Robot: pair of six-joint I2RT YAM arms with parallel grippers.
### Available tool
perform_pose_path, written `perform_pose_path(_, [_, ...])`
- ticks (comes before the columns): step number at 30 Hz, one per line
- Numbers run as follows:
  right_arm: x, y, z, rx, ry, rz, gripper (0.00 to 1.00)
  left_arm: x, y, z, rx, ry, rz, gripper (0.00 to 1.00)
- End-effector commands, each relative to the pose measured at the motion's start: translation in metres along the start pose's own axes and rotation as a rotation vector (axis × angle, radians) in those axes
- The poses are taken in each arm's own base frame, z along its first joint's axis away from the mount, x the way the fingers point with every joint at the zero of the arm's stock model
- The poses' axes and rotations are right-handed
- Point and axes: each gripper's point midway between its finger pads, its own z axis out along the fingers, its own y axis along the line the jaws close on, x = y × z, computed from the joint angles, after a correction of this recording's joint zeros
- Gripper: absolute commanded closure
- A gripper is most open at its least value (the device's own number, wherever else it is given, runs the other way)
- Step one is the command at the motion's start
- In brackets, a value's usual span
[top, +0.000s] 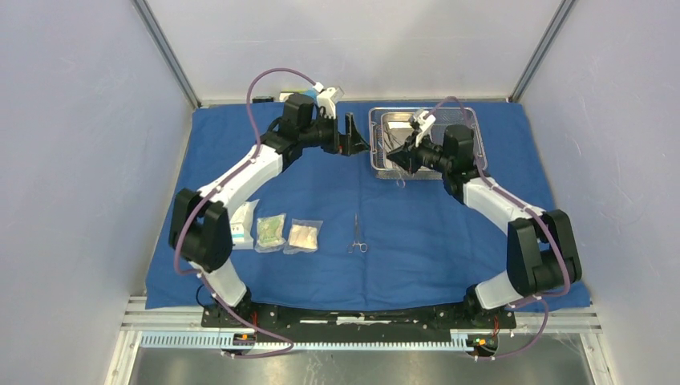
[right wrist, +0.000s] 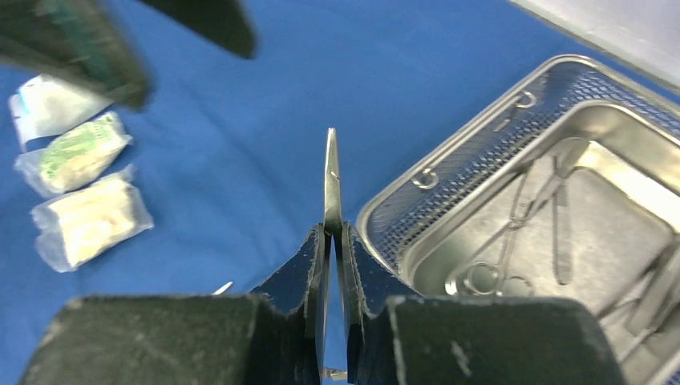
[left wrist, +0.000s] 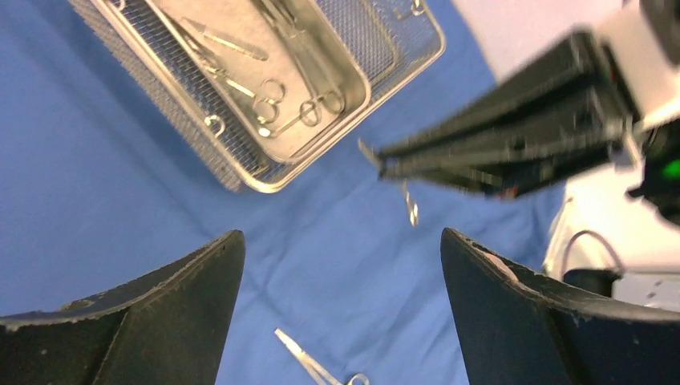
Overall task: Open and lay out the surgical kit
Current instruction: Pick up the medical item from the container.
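Observation:
The blue cloth wrap (top: 449, 241) lies spread flat over the table. On its far right stands the steel mesh tray (top: 377, 120) (left wrist: 200, 136) (right wrist: 449, 200), and several slim instruments (left wrist: 273, 96) (right wrist: 513, 233) lie in its inner pan. My right gripper (top: 398, 160) (right wrist: 335, 228) is shut on one thin metal instrument (right wrist: 332, 176) at the tray's near-left corner; its ring end (left wrist: 411, 204) hangs below the fingers. My left gripper (top: 353, 136) (left wrist: 341, 237) hovers open and empty just left of the tray. One pair of scissors (top: 358, 235) (left wrist: 317, 365) lies on the cloth. Three clear packets (top: 271, 233) (right wrist: 80, 160) sit in a row at the left.
Grey walls close in the cloth on the left, right and far sides. The two grippers are close together near the tray's left edge. The black base rail (top: 353, 317) runs along the near edge.

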Motion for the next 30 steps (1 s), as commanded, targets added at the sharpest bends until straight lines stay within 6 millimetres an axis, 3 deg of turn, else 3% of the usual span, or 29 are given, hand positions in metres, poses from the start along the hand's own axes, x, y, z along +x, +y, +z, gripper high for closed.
perform_pose_path(1, [-0.026, 0.024, -0.008, -0.053, -0.128, 0.007, 1.0, -0.036, -0.026, 0.027, 0.131, -0.096, -0.218, 0.04])
perform_pose_path(11, [-0.026, 0.033, -0.011, -0.06, -0.144, 0.041, 1.0, -0.015, -0.041, 0.065, 0.207, -0.056, -0.362, 0.19])
perform_pose_path(17, [-0.023, 0.029, -0.01, -0.043, -0.132, 0.042, 1.0, -0.006, -0.039, 0.072, 0.198, -0.033, -0.388, 0.43])
perform_pose_path(30, [-0.016, 0.026, -0.008, -0.034, -0.113, 0.051, 1.0, 0.005, -0.037, 0.078, 0.207, -0.006, -0.401, 0.7])
